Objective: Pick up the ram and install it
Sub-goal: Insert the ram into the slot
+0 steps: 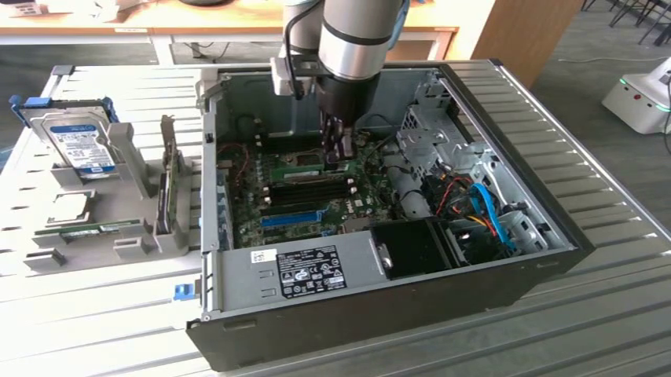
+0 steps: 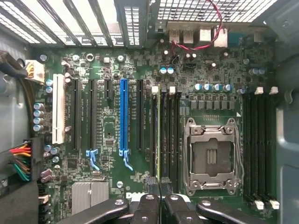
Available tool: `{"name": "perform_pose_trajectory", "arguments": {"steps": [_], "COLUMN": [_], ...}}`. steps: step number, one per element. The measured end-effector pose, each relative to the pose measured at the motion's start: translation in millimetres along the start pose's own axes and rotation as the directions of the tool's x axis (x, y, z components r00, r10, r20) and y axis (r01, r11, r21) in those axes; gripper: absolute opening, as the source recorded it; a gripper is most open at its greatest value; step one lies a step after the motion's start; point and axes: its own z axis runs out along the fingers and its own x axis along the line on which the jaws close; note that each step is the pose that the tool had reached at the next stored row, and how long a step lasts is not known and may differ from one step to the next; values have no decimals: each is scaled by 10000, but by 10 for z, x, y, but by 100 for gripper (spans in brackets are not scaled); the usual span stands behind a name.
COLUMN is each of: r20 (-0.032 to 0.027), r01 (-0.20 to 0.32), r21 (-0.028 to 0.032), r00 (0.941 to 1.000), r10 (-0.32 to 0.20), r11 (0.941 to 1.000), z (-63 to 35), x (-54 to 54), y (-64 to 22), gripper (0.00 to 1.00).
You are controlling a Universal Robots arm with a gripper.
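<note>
An open computer case (image 1: 441, 310) lies on the slatted tabletop (image 1: 94, 330). Inside it, the motherboard (image 1: 304, 200) shows a blue slot strip (image 2: 123, 116), a CPU socket (image 2: 211, 158) and blue cables (image 1: 491, 214). Just beside the case, on the exterior view's left, a grey holder (image 1: 134, 250) carries a hard drive (image 1: 82, 145) standing on edge.

Thin green ram (image 2: 159, 130), edge-on, upright among black memory slots (image 2: 174, 135)

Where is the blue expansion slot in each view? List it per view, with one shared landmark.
Exterior view: blue expansion slot lies next to the labelled metal box.
Wrist view: the slot stands among black card slots, away from the CPU socket.
Shared landmark: black memory slots alongside it.
</note>
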Motion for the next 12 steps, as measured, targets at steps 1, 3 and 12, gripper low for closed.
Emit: {"name": "perform_pose_trajectory", "arguments": {"steps": [1,3,12], "r20": [-1,0,2], "r01": [-8,-26,-89], "r21": [0,1,3], "r00": [10000,10000,10000], "r10": [8,26,89], "r11": [10000,10000,10000], "z": [14,42,161], "x": [1,2,7], "y": [0,-1,-6], "gripper": [12,12,12]}}
